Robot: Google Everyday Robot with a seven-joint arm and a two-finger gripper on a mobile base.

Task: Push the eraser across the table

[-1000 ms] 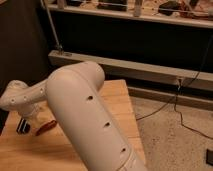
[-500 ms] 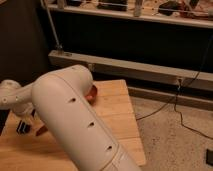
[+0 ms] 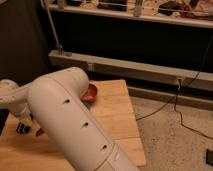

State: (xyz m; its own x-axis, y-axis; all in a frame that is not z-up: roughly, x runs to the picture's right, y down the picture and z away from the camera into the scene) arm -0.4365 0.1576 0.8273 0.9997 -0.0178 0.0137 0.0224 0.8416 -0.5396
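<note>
tool (image 3: 22,125) at tabletop (image 3: 117,115) left edge, spread or pinching: can't tell. eraser unseen, likely behind arm (image 3: 75,125); blind sweep could miss it or clip red bowl (image 3: 91,93).

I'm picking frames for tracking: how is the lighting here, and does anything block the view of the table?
Camera view: the light is warm and dim. The table is the brightest area, and the background beyond it is nearly black. The white arm fills the foreground and hides much of the tabletop, and no eraser shows. The gripper sits low at the left edge, pale against the wood.
</note>
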